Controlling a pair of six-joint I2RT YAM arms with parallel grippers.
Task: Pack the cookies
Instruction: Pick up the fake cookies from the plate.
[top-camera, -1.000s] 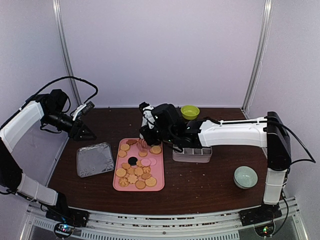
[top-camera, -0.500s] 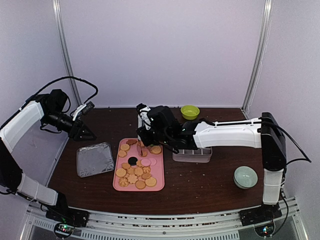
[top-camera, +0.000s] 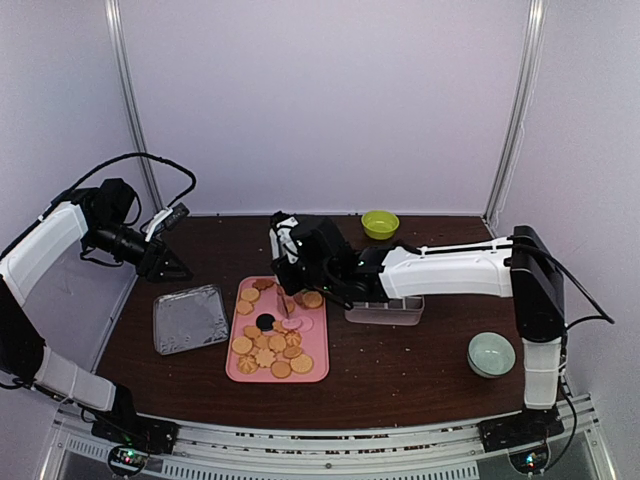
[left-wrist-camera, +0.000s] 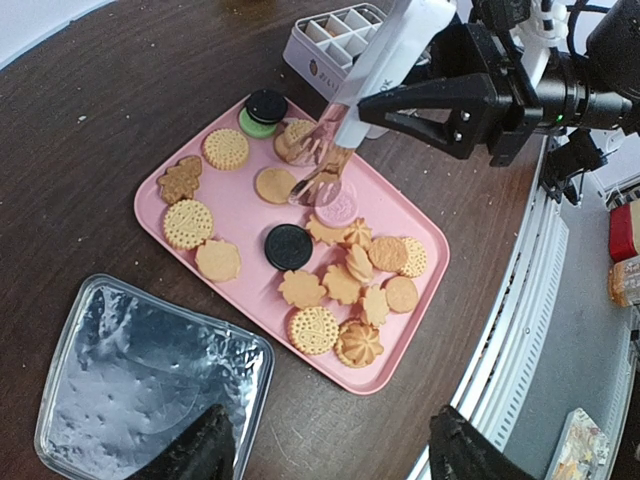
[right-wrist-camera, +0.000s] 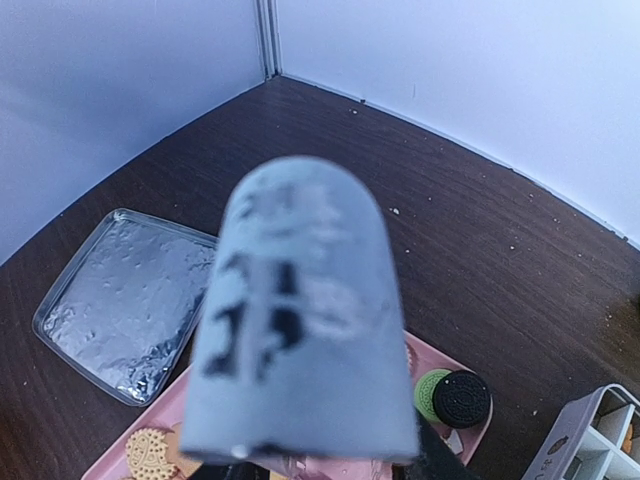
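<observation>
Right tool shifted leftward, clenched on metal tongs; tips slightly parted among golden-tan cookies on pink tray.

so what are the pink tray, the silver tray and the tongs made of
Pink tray: probably plastic, matte even colour, soft rounded rim.
Silver tray: looks like thin metal or foil, mirror-bright with dimples and wrinkled reflections.
Tongs: likely polished metal, pinkish glints on the forked tips; tinted plastic can't be ruled out.
</observation>
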